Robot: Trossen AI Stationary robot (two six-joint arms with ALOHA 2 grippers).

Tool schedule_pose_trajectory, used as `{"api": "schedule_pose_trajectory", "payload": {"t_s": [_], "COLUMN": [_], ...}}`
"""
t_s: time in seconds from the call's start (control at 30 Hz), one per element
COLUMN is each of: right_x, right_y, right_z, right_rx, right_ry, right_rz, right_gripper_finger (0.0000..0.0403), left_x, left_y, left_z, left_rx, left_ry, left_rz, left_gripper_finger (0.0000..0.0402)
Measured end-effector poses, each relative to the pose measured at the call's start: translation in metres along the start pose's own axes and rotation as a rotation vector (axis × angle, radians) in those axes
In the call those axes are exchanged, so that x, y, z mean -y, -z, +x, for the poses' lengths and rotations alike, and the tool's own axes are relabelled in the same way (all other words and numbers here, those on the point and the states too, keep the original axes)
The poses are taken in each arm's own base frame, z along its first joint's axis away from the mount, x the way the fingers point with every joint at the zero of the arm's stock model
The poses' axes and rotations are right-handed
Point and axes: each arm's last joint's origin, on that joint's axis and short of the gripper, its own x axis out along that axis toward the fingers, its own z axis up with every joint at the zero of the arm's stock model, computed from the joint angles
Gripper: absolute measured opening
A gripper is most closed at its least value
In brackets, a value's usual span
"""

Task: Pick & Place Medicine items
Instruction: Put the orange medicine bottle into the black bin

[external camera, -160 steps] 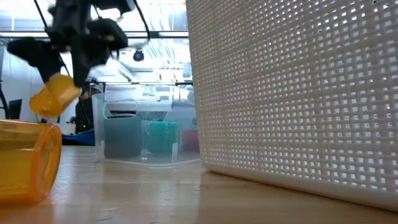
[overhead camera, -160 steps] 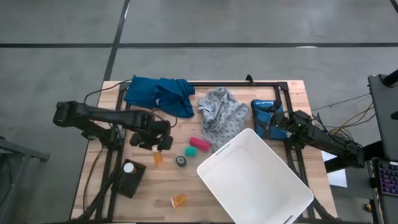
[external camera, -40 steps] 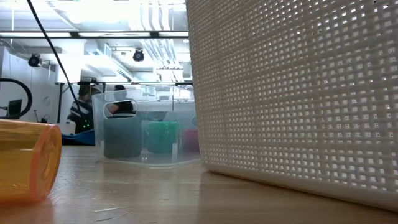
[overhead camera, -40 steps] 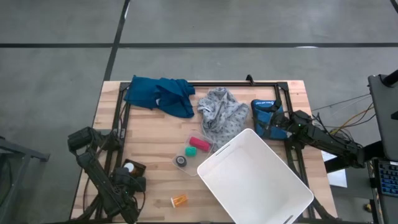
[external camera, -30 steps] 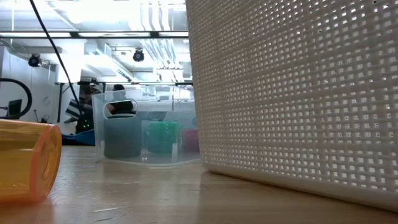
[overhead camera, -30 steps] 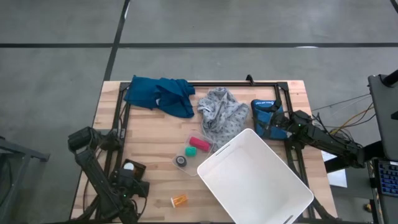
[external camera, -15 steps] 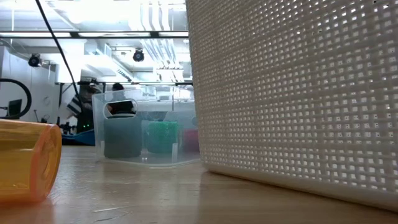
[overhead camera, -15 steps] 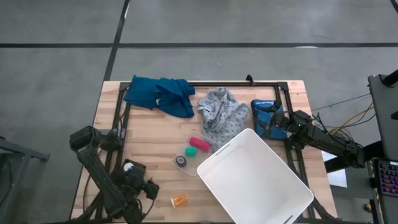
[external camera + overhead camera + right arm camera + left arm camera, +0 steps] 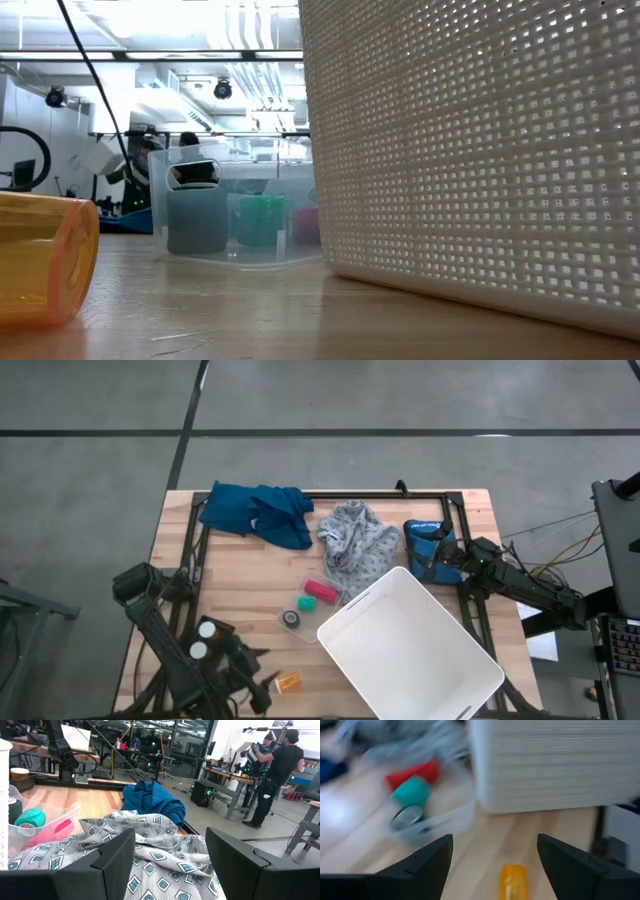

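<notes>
One orange pill bottle (image 9: 288,682) lies on its side on the wood near the table's near edge; it fills the left of the low view as the orange bottle (image 9: 40,260). Two white caps (image 9: 203,640) stand upright in a black holder (image 9: 218,635) near the left edge. My left gripper (image 9: 262,682) is open, just left of the lying bottle. In its wrist view the bottle (image 9: 512,881) lies ahead of the open left gripper (image 9: 495,845), untouched. My right gripper (image 9: 170,840) waits open at the table's right side, facing the grey patterned cloth (image 9: 150,860).
A large white mesh basket (image 9: 410,645) sits right of the lying bottle. A clear tray (image 9: 310,605) with teal, pink and grey items lies just beyond it. A blue cloth (image 9: 255,510) and the grey patterned cloth (image 9: 355,540) lie near the far edge. A person (image 9: 272,770) stands in the room.
My left gripper has moved from over the black holder toward the table's right, up to the lying orange bottle. A second white cap that it covered now shows in the holder beside the first. The lying bottle and the right arm have kept still.
</notes>
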Motion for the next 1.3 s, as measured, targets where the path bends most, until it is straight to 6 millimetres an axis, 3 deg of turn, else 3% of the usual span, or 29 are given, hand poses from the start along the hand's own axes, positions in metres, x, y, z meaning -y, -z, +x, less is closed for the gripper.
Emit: {"api": "schedule_pose_trajectory", "payload": {"t_s": [0.2,0.57,0.9,1.3], "right_x": [0.0,0.0,0.0,0.0], "right_y": [0.0,0.0,0.0,0.0], "right_z": [0.0,0.0,0.0,0.0], "right_rx": [0.0,0.0,-0.001,-0.001], "right_ry": [0.0,0.0,0.0,0.0], "right_rz": [-0.002,0.0,0.0,0.0], "right_gripper_finger": [0.024,0.024,0.024,0.024], "left_x": [0.015,0.002,0.001,0.003], "left_y": [0.021,0.067,0.076,0.1], "left_z": [0.0,-0.001,0.005,0.023], "left_rx": [0.076,0.075,0.107,0.108], "left_ry": [0.163,0.253,0.315,0.281], "left_rz": [0.071,0.079,0.251,0.254], "left_gripper_finger": [0.0297,0.0297,0.0297,0.0297]}}
